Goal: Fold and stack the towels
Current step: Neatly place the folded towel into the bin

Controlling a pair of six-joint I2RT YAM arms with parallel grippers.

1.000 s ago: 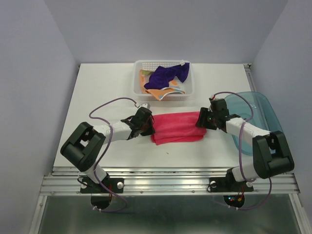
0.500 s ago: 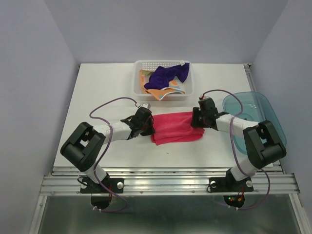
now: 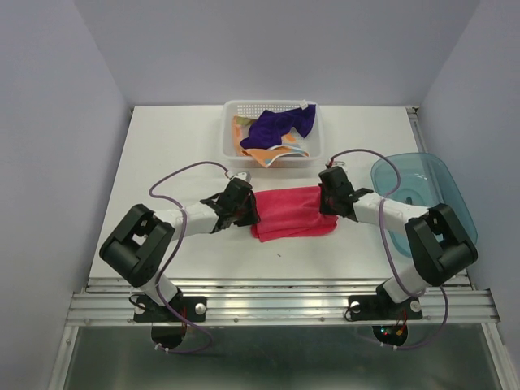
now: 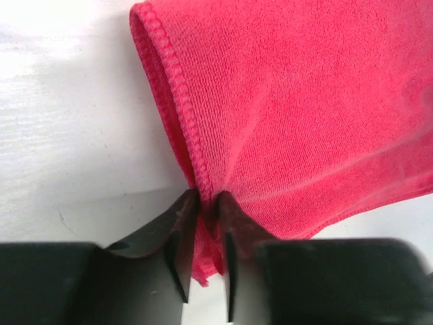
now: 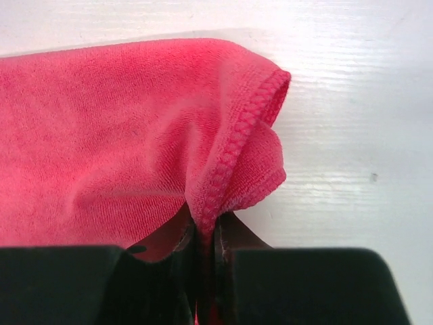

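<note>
Right arm (image 3: 390,213) has swung in toward the left over the last second. Its forearm still crosses the teal tray (image 3: 439,175), which shows in part at the right edge of the table (image 3: 179,146). Left arm (image 3: 191,219) hasn't budged.

Pink towel (image 3: 294,213) lies mid-table, just near of the white basket (image 3: 230,138), folded into a wide band with a lower layer peeking out along the near edge.

Left gripper (image 3: 248,207) is clamped on the towel's left hem, fingers almost together with cloth pinched between. Right gripper (image 3: 327,195) is clamped on the right hem the same way, stitched edge bunched at the tips.

Purple towel (image 3: 276,123) and orange dotted towel (image 3: 260,153) sit crumpled in the basket at far centre, purple on top.
</note>
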